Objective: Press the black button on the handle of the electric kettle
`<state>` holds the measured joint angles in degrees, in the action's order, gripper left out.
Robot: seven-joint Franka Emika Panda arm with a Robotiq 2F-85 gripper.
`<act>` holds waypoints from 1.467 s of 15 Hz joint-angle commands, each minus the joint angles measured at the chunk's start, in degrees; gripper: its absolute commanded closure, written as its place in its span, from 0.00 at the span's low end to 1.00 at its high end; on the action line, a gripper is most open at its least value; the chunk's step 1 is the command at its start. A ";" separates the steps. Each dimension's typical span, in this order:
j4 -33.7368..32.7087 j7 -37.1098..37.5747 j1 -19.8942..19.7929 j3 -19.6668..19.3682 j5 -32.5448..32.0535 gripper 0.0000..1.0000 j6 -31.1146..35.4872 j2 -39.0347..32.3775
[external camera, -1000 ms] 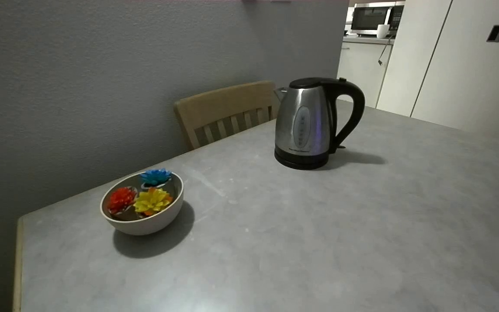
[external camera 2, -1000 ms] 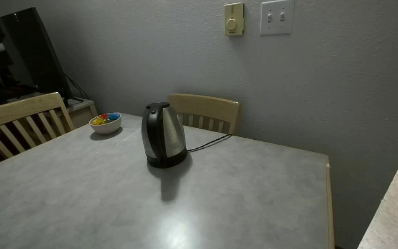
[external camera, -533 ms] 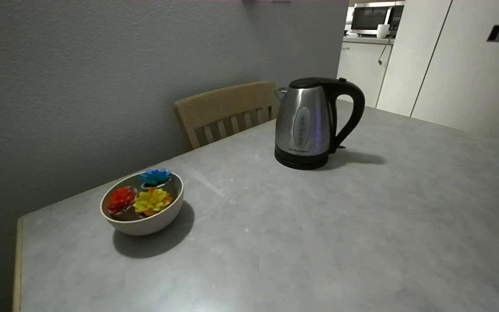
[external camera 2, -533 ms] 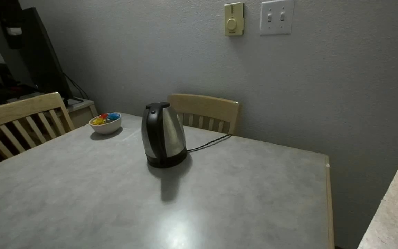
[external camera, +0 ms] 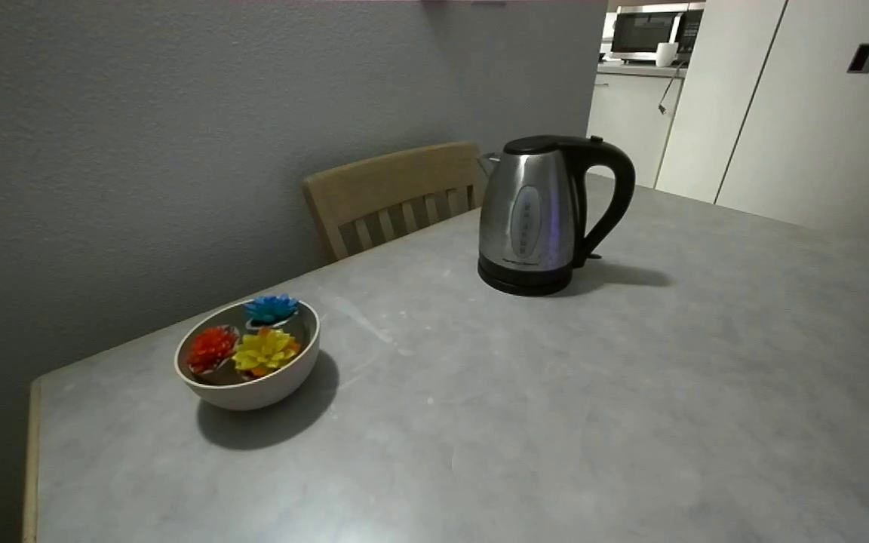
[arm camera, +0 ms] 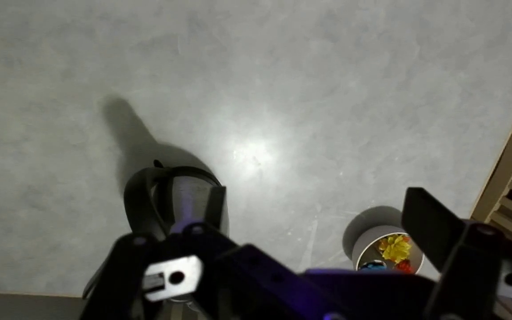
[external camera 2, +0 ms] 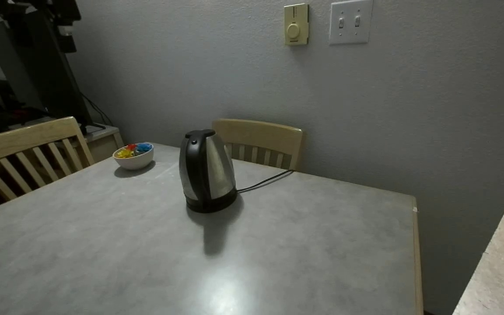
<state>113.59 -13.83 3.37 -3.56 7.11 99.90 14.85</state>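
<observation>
The electric kettle (external camera: 501,219) stands upright on the grey table in both exterior views (external camera 2: 220,166). Its black handle (external camera: 621,181) faces the near side in an exterior view (external camera 2: 196,170). The black button (external camera: 596,139) is a small bump on the handle's top end, also visible in an exterior view (external camera 2: 194,141). My gripper (arm camera: 316,193) is open and empty, high above the table. In the wrist view, one finger overlaps the kettle body (arm camera: 191,191); the handle (arm camera: 138,206) shows, but the button is hidden. The gripper shows at the top left in an exterior view (external camera 2: 44,39).
A white bowl (external camera: 268,391) with red, yellow and blue flowers stands on the table, also in the wrist view (arm camera: 367,244). A cord (external camera 2: 267,179) runs from the kettle base to the table's edge. Wooden chairs (external camera 2: 258,131) stand against the table by the wall.
In an exterior view the arm and gripper have moved right from the upper left corner, into fuller view. The kettle and the bowl have not moved.
</observation>
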 commanded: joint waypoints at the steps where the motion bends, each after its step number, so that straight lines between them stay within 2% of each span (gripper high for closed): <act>1: -0.17 -0.08 -0.69 0.70 0.15 0.00 -0.18 0.05; 5: 1.07 -9.83 -0.95 -0.24 -4.14 0.00 12.46 -1.57; 7: 1.90 -12.77 -1.28 -1.53 -4.07 0.00 19.42 -2.91; 8: 1.99 -13.71 -1.55 -2.34 -2.96 0.18 22.34 -4.16; 9: 1.76 -13.76 -1.72 -2.96 -1.45 0.27 23.99 -5.27; 15: 0.00 -12.68 -2.92 -3.94 7.53 0.69 28.81 -10.84; 19: -1.23 -12.75 -3.70 -3.48 5.72 0.98 28.73 -12.86; 22: -1.89 -12.27 -4.16 -3.39 3.29 1.00 27.83 -14.42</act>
<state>113.88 -25.66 0.94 -7.90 12.09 128.77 3.10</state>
